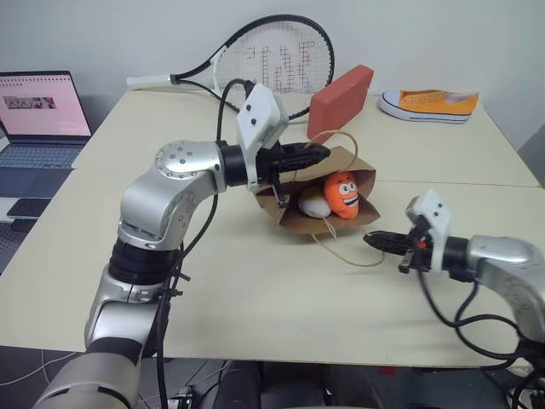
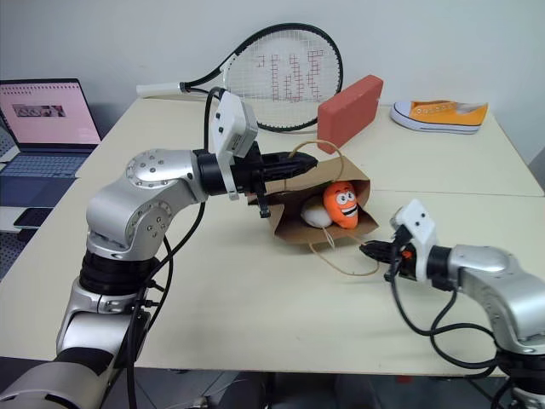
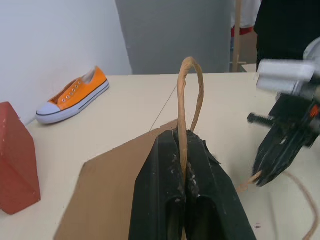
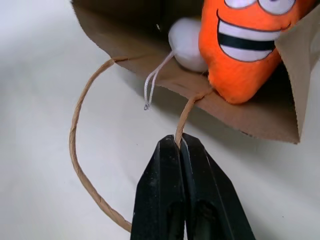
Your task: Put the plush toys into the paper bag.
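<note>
Hidden/cut off: white egg toy (image 1: 313,203) partly covered by the carrot toy (image 1: 342,194); its face cannot be made out. A thin white loop of string hangs from it over the bag's lower lip in the right wrist view.
Carrot toy: orange, cartoon face toward the camera, lying in the bag mouth, touching the white toy; its top is cut off in the right wrist view.
Paper bag: brown, lying on its side on the table (image 1: 213,281), mouth toward the right arm; both toys are inside it. The bag's rear part is hidden behind the left gripper.
Left gripper (image 1: 320,152): fingers closed on the upper handle (image 3: 190,95) of the bag, the twisted loop rising between the fingertips; the gripper is level, pointing to the robot's right, holding the upper lip of the bag mouth up.
Right gripper (image 1: 371,239): fingers closed on the lower handle (image 4: 80,150), pinching the twisted cord just next to where it meets the bag; the rest of the loop lies slack on the table.
Left arm pose: elbow bent, forearm reaching across the table above the bag.
Right arm pose: low over the table, forearm pointing left toward the bag mouth.
Background: tennis racket (image 1: 264,64), red block (image 1: 341,100) and orange sneaker (image 1: 430,104) at the far side of the table; laptop (image 1: 38,111) partly cut off at the left edge.
</note>
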Tool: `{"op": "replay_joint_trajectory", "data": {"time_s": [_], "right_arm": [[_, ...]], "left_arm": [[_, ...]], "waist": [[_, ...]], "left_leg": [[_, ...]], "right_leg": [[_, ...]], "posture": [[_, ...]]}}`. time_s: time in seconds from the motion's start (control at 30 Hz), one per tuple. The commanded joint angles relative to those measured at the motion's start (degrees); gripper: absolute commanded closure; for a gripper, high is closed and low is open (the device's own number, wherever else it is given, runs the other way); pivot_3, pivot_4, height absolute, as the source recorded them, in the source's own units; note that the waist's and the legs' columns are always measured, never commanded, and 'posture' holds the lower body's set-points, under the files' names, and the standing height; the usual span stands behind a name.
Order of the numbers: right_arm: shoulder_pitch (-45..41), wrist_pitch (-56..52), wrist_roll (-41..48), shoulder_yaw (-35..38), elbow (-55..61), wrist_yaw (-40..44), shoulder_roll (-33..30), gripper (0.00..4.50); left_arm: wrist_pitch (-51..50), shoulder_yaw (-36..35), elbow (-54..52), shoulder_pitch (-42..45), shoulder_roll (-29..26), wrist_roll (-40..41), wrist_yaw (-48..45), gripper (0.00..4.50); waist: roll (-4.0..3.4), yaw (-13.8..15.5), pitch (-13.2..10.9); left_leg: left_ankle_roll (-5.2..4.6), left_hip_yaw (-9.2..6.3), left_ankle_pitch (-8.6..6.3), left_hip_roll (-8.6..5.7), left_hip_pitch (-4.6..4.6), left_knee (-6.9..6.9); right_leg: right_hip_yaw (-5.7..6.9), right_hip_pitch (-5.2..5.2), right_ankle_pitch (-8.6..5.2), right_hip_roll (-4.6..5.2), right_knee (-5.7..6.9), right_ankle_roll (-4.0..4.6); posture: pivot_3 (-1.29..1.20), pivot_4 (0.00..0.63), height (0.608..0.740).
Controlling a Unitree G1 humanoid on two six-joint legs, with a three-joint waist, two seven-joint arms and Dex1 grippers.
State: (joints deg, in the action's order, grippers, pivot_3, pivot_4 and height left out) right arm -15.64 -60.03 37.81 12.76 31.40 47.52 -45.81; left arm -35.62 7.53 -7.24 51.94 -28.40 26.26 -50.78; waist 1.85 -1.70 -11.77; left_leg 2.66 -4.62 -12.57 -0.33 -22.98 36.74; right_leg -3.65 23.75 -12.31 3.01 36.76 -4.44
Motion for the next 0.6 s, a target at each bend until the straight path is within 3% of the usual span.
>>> {"op": "replay_joint_trajectory", "data": {"time_s": [0.03,0.27,0.6], "right_arm": [[-4.19,-9.89,13.29,10.05,2.34,1.28,-4.70,4.44],[-11.15,-18.84,26.64,15.99,-1.85,-1.24,-12.72,4.44],[-10.58,-14.51,23.50,11.85,-5.86,-4.28,-14.78,4.44]], "left_arm": [[3.05,0.63,2.07,3.69,-0.29,-1.31,-3.27,4.50],[7.38,2.67,9.00,9.23,0.95,-3.90,-8.70,4.50],[13.21,3.57,20.87,12.87,7.35,-8.20,-10.37,4.50]], "waist": [[0.00,0.01,0.00],[0.00,-0.05,0.00],[0.00,-0.10,-0.01]], "left_leg": [[0.00,0.01,0.00,-0.01,0.00,0.00],[-0.02,0.01,-0.01,0.01,-0.01,-0.04],[-0.02,0.06,-0.01,0.00,-0.10,-0.05]], "right_leg": [[-0.01,0.00,0.00,0.00,0.00,0.00],[0.01,0.03,-0.16,0.00,0.01,0.28],[-0.04,0.17,0.02,0.01,-0.01,-0.03]], "posture": [[0.00,0.150,0.740],[0.00,0.150,0.740],[0.00,0.150,0.740]]}}
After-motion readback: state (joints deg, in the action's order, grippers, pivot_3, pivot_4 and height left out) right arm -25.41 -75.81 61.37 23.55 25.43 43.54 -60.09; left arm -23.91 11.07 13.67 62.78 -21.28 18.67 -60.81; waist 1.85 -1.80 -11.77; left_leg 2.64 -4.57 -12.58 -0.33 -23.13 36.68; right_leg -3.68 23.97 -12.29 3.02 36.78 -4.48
